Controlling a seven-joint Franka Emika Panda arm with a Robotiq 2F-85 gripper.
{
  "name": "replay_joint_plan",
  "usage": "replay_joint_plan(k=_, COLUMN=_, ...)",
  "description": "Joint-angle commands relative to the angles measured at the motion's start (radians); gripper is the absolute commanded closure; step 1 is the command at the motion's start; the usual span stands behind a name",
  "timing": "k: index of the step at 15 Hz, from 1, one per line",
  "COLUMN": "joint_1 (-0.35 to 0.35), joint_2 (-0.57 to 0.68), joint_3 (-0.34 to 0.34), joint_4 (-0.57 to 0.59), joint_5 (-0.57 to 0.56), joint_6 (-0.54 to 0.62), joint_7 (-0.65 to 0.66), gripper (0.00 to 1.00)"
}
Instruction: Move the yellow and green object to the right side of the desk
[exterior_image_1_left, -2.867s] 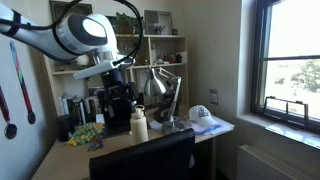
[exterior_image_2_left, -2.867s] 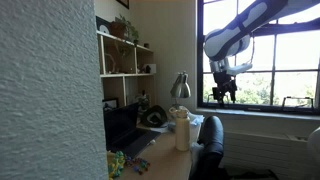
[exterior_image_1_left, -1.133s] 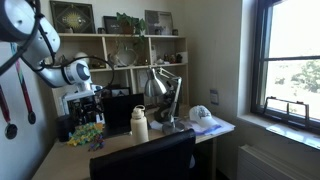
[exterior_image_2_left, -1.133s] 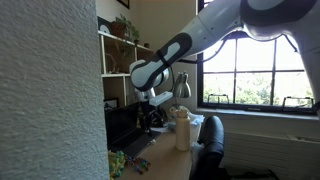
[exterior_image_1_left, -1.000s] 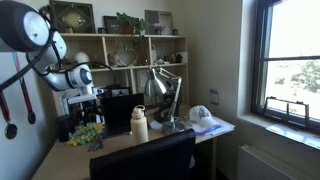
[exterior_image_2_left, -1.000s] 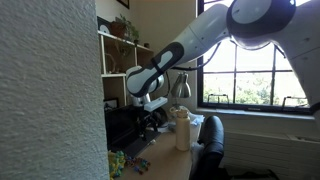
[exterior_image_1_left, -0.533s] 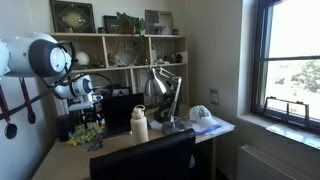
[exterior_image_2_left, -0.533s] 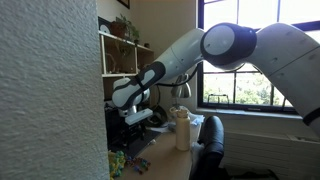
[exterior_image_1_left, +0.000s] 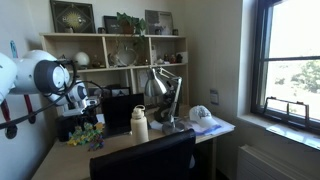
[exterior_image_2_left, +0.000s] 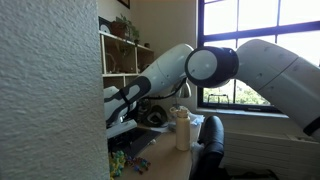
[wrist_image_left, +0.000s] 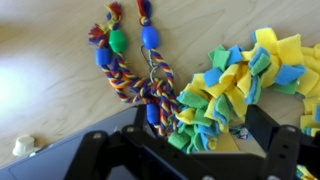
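The yellow and green object (wrist_image_left: 238, 82) is a bushy fleece cluster with some blue pieces, lying on the light wood desk (wrist_image_left: 50, 80). In the wrist view my gripper (wrist_image_left: 205, 142) is open just above it, with a dark finger on each side of the cluster's near edge. It holds nothing. In both exterior views the cluster (exterior_image_1_left: 86, 134) (exterior_image_2_left: 117, 162) lies at the far end of the desk from the window, with my gripper (exterior_image_1_left: 86, 112) hovering over it. In one exterior view the arm (exterior_image_2_left: 150, 88) hides the gripper's tips.
A braided rope toy with blue and green beads (wrist_image_left: 133, 62) touches the cluster. A small white object (wrist_image_left: 22, 146) lies nearby. A cream bottle (exterior_image_1_left: 139, 124), a silver desk lamp (exterior_image_1_left: 160, 90), a white cap (exterior_image_1_left: 202, 115), a dark chair back (exterior_image_1_left: 145, 158) and the shelf unit (exterior_image_1_left: 120, 50) stand around.
The arm has swung from higher up across and down to the desk end away from the window. The gripper now hangs low over the yellow and green cluster.
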Motion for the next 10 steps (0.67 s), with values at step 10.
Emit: replay_joint_plan(k=10, joint_1=0.055, joint_2=0.176, joint_3=-0.033, joint_4=0.145, joint_5=0.018, joint_6=0.025, joint_7=0.101, gripper=0.37)
